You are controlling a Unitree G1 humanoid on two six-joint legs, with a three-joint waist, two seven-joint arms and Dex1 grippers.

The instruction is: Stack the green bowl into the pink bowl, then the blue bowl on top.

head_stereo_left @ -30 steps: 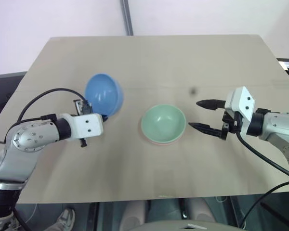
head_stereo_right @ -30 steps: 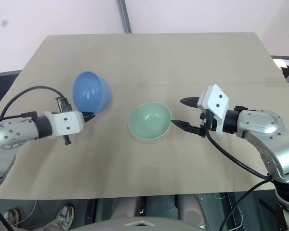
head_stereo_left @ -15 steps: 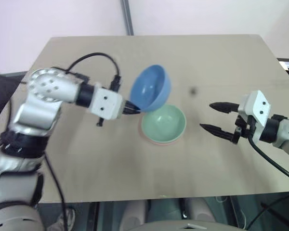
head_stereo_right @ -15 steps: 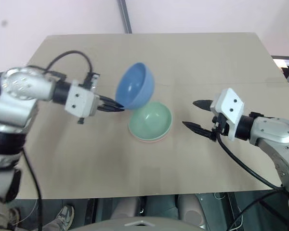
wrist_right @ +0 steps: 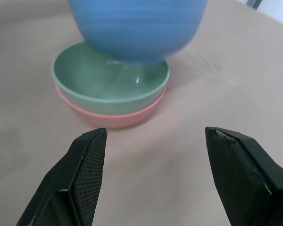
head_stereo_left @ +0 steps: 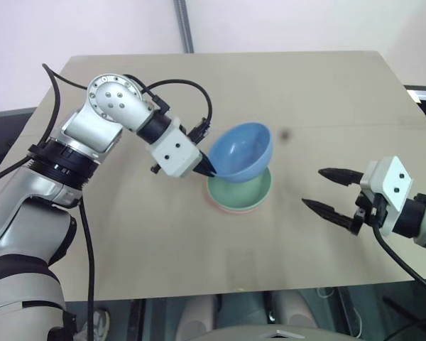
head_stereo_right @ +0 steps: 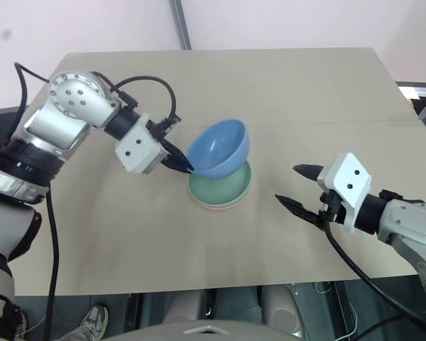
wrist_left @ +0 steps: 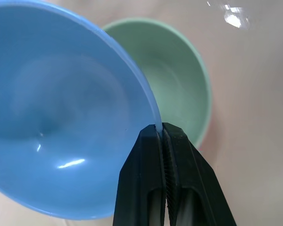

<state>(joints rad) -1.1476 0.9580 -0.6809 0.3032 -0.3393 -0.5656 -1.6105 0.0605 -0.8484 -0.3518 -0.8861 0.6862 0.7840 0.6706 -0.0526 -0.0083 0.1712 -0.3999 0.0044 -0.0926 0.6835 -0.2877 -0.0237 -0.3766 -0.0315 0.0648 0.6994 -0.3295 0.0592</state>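
The green bowl [head_stereo_left: 238, 194] sits nested in the pink bowl [wrist_right: 114, 118] at the table's middle, with just the pink rim showing beneath it. The blue bowl [head_stereo_left: 243, 149] hangs tilted, mouth up, just above the green bowl and slightly behind it. My left gripper [head_stereo_left: 207, 169] is shut on the blue bowl's near-left rim; in the left wrist view the fingers [wrist_left: 151, 155] pinch that rim. My right gripper [head_stereo_left: 314, 187] stands open to the right of the stack, apart from it, with nothing between its fingers.
The beige table [head_stereo_left: 319, 92] has bare surface all round the stack. A small dark spot [head_stereo_left: 285, 133] marks it behind the right gripper. A grey pole [head_stereo_left: 182, 25] rises behind the far edge.
My left arm swung the blue bowl right from the table's left side to above the green bowl, turning its mouth upward. My right gripper drew back right and toward the near edge, still open.
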